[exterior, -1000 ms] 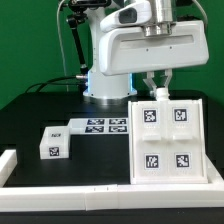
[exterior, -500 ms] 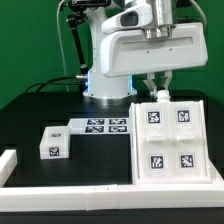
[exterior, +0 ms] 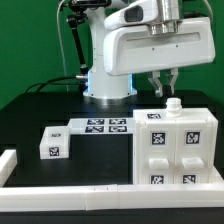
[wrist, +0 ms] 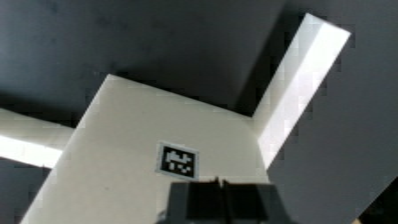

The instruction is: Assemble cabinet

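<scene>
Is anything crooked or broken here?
Nothing stands out. The cabinet looks upright and whole, with its four tags facing the exterior view. The gripper hangs just above it with its jaws shut, holding nothing.

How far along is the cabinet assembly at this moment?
Done: both doors are fitted; the cabinet sits by itself, tagged face showing. In hand: nothing, the gripper hovers closed above it. Left: the small tagged block lies apart, unattached.

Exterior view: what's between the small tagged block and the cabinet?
The marker board lies flat between the small tagged block and the cabinet; in front of it the black table is bare. The exterior view shows this.
</scene>
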### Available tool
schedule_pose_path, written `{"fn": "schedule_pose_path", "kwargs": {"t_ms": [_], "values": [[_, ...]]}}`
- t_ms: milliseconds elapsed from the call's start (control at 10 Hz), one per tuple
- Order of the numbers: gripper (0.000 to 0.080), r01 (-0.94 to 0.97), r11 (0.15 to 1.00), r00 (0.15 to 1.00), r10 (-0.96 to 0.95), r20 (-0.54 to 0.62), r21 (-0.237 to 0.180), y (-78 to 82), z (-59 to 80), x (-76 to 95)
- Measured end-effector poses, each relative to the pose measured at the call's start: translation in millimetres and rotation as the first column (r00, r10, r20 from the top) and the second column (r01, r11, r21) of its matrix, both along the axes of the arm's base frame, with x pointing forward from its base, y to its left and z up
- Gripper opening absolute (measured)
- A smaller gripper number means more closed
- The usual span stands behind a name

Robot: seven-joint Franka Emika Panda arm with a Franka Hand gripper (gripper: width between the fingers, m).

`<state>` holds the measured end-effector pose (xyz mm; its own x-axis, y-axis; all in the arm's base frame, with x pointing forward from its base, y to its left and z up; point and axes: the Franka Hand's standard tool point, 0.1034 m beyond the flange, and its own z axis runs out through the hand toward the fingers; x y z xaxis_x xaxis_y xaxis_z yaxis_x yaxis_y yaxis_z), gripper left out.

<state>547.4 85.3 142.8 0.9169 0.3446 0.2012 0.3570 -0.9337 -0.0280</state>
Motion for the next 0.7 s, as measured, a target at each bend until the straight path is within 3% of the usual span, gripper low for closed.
{"fn": "schedule_pose_path", "kwargs": {"t_ms": [200,400,500,700], "values": [[0.0002,-0.004,1.000,1.000,0.004,-0.002,0.000,1.8,-1.6,-1.4],[0.0246,-0.004,1.000,1.000,0.004,-0.004,-0.001,1.4,-3.2,-3.1],[0.0246,-0.006,1.000,1.000,0.006,0.005,-0.004,-2.1,-13.4,-15.3],[0.0567,-0.014,1.000,0.999,0.013,-0.032,-0.027,-25.7,-38.6,-62.7]]}}
